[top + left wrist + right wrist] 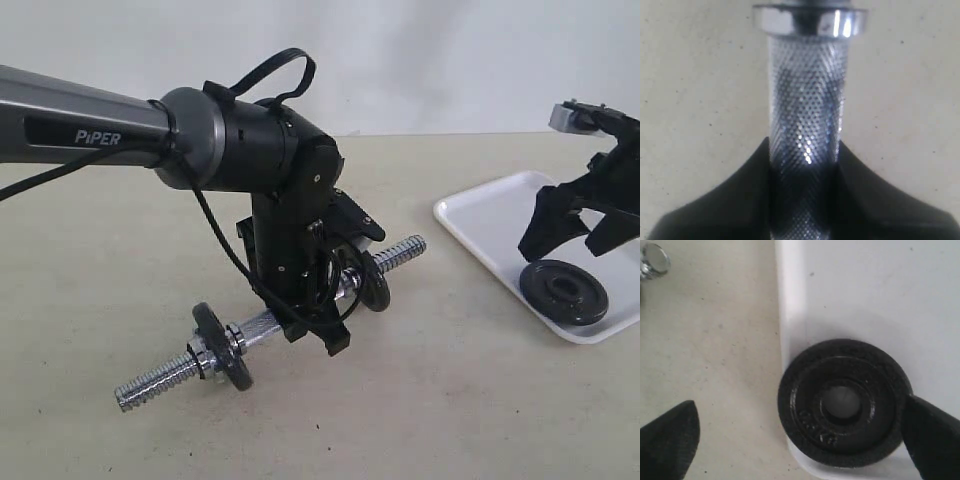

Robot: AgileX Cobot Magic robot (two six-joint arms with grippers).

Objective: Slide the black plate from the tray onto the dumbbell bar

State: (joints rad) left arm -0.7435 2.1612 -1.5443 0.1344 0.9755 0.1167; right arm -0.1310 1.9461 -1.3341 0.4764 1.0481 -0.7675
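Black plate (563, 291) lies flat in a tray (480, 215) corner, right hand (572, 240) wide above it; left hand (318, 335) grips the bar (255, 328). Left wrist: knurled middle clamped. Right wrist: fingers (670, 440) straddle the plate. Pickup seems in hand; next, lower and pinch its rim

The short chrome steel dumbbell bar (255, 327) slants over the beige table (450, 410), left of the flat white plastic tray (480, 215), whose near corner holds the round black iron plate (563, 291).

Left pincer (318, 335) points down, clamped; right pincer (577, 238) spread wide.
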